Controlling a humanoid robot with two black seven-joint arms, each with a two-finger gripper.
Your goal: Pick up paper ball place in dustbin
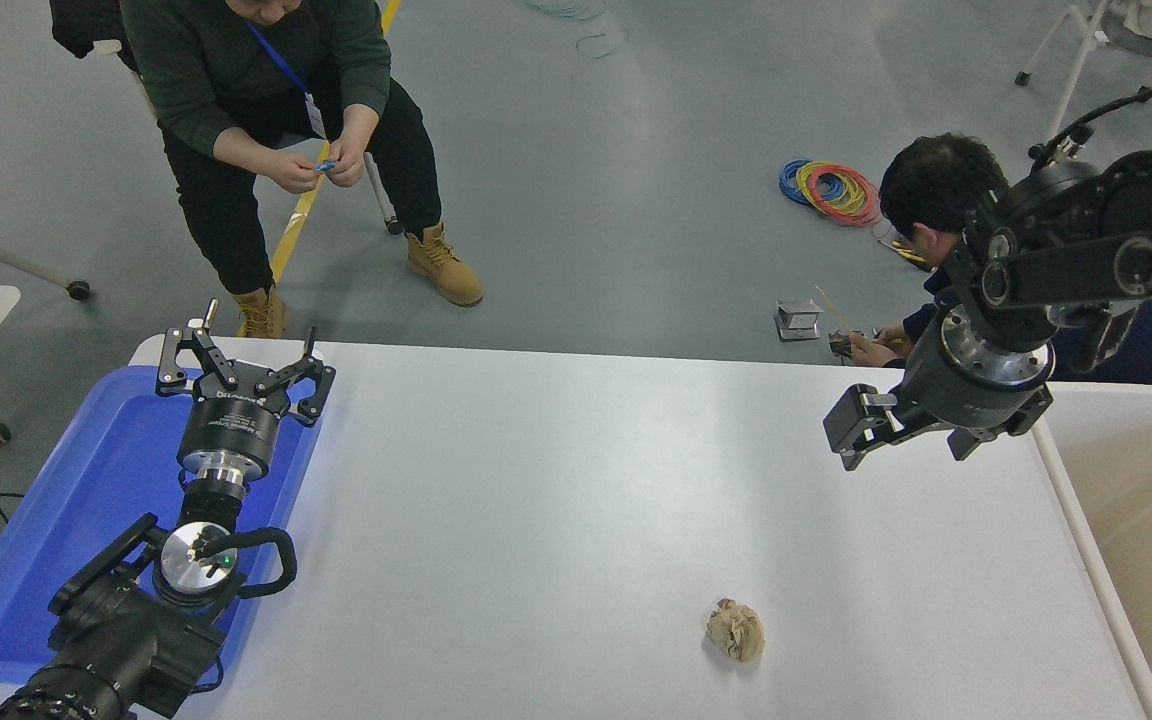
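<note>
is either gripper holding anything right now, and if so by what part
Nothing is held. The paper ball lies alone on the white table. The left gripper is open and empty; the right gripper hangs above the table, carrying nothing.

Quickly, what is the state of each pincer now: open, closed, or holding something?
Left pincer: open, holding nothing, parked above the shallow blue plastic tray.
Right pincer: open; it holds nothing, the crumpled tan-brown paper ball lies on the white table.

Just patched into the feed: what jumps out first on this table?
A lone paper ball sits on the white table, near its front edge. The right tool hangs high over the table's far right, beside the dustbin. The left tool is parked, open, over the blue tray.
</note>
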